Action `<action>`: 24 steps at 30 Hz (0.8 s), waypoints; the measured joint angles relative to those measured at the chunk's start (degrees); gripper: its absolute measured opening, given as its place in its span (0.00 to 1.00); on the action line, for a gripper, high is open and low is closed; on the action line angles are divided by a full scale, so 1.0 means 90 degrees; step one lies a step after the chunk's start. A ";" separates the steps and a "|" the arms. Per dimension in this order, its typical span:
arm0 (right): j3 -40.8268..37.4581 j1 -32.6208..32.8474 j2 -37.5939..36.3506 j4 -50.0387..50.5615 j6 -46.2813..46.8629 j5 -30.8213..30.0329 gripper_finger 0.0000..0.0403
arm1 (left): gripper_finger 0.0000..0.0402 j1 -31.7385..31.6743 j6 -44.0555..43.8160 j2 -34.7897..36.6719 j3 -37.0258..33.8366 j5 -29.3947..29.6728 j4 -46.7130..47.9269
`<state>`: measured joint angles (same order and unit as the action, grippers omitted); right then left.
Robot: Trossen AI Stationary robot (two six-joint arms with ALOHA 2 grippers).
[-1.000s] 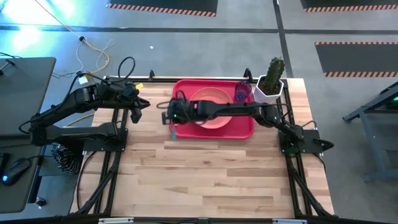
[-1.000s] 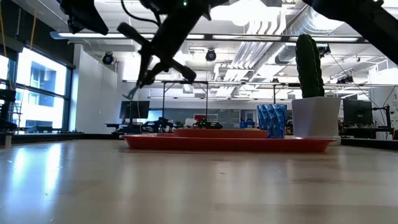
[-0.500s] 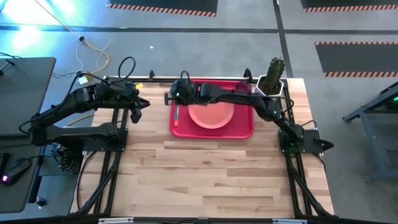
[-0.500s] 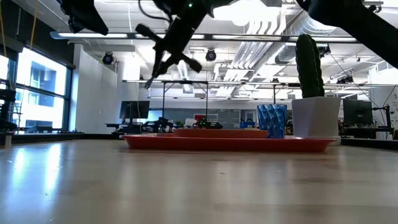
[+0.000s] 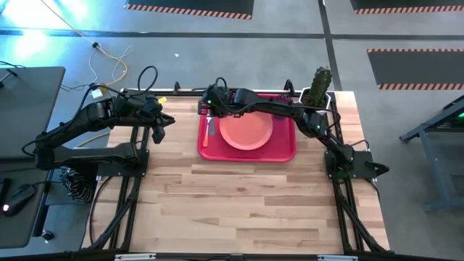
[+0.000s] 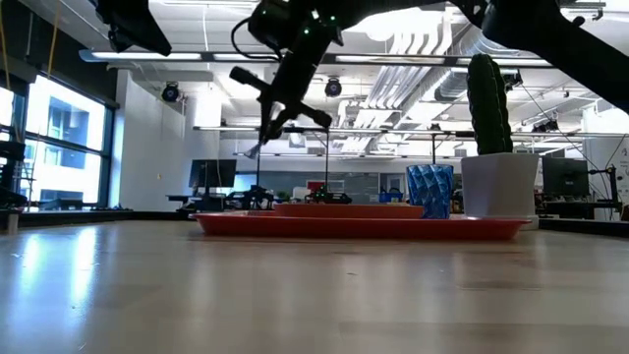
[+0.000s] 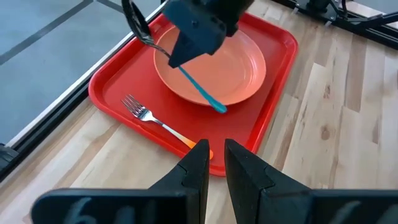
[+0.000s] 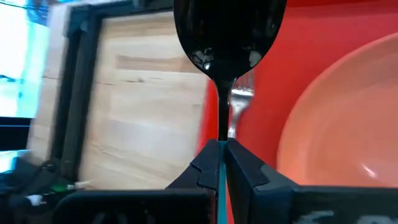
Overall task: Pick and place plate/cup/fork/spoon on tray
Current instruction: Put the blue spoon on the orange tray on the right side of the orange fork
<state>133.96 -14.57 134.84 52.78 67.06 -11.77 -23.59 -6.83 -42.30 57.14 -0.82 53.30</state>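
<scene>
Currently grips the spoon in the right claw, clenched where the dark neck meets the light blue handle, high over the ten o'clock corner of the tray. Carries it clear of everything: bowl forward, handle trailing back over the rim of the plate. Leaves the left claw slightly parted and empty, waiting just inside the desk's nine o'clock edge.

Looks light and stiff, so needs little force. Looks slick on the polished metal, though, and liable to pivot in a two-point pinch; better held on the handle than on the bare neck. Seems balanced well enough as gripped, with weight on both sides of the fingers.

Shows the fork already flat in the tray's nine o'clock strip beside the plate, and the cup standing at the tray's two o'clock end near the cactus pot. Calls for lowering nearly to the tray floor before letting go: would bounce or skid if dropped from height, and could knock against the fork.
</scene>
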 joint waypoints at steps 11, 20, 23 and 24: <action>0.0003 0.0037 0.0318 -0.0110 0.0232 0.0198 0.00 | 0.10 0.0000 0.0002 0.0000 0.0000 0.0000 -0.0001; 0.0000 0.0095 0.0584 -0.0168 0.0324 0.0453 0.00 | 0.10 0.0000 0.0002 -0.0002 0.0000 0.0000 0.0002; -0.0002 0.0095 0.0689 -0.0250 0.0341 0.0606 0.00 | 0.10 0.0000 0.0002 -0.0001 0.0000 0.0000 0.0001; -0.0002 0.0095 0.0712 -0.0215 0.0362 0.0670 0.00 | 0.10 0.0002 0.0002 -0.0002 0.0000 -0.0002 0.0006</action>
<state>133.95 -13.72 141.25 50.85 70.32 -5.74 -23.58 -6.81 -42.33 57.14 -0.84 53.35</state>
